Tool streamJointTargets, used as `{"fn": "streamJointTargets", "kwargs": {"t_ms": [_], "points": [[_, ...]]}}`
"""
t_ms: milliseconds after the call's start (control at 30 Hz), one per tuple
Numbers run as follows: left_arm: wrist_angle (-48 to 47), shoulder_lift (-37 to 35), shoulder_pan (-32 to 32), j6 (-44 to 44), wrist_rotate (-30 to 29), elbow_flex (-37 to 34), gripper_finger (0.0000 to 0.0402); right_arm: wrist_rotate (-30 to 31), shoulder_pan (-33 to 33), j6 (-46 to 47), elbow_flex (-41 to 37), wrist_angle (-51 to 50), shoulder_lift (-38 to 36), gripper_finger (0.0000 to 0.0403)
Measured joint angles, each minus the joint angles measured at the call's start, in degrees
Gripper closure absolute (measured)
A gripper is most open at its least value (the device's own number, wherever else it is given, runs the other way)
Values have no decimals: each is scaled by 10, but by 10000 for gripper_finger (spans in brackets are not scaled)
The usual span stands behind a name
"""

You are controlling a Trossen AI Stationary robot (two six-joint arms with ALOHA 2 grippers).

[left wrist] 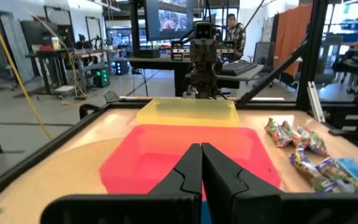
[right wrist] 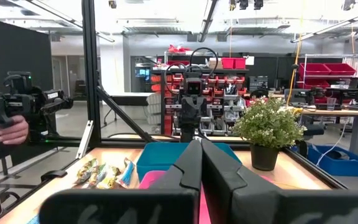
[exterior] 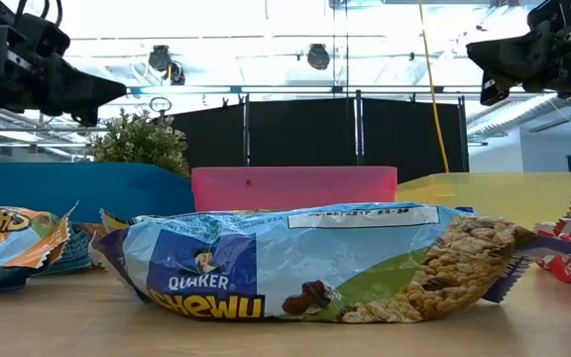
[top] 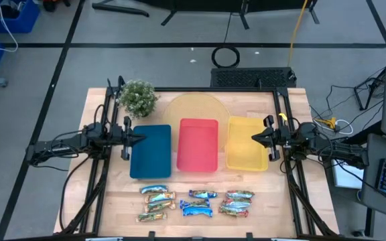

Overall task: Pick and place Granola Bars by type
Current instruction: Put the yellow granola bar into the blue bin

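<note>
Wooden table [top: 200, 207]: Granola Bars [top: 194, 203] near edge, light, crinkly, slippery; pinch mid-wrapper. Left gripper [top: 139, 138], right gripper [top: 254, 138] closed, empty.

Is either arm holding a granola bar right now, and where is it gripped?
Nothing is held. The left tool and right tool are shut and empty; the granola bars lie on the table.

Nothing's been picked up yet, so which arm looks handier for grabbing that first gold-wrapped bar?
Probably the left. The tan-gold bars lie at the left end of the row, nearer the left pincer, which hangs shut over the blue tray. The right pincer, also shut, hangs by the yellow tray, across the table.
</note>
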Motion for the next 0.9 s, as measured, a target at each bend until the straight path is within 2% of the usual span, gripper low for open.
{"fn": "streamJointTargets", "kwargs": {"t_ms": [300, 400, 467, 567, 700, 833, 900], "points": [[15, 0, 0, -34, 12, 0, 387, 0, 0, -51, 0, -4, 0, 403], [19, 3, -6, -34, 58, 17, 387, 0, 0, -60, 0, -4, 0, 403], [18, 19, -31, -42, 60, 44, 387, 0, 0, -60, 0, -4, 0, 403], [-44, 66, -98, -49, -29, 97, 387, 0, 0, -61, 0, -8, 0, 403], [-141, 185, -210, -98, -183, 194, 387, 0, 0, -64, 0, -8, 0, 403], [-307, 334, -322, -197, -321, 334, 387, -1, 0, -62, 0, -9, 0, 403], [-400, 408, -367, -268, -349, 408, 387, -1, 0, -60, 0, -9, 0, 403]]}}
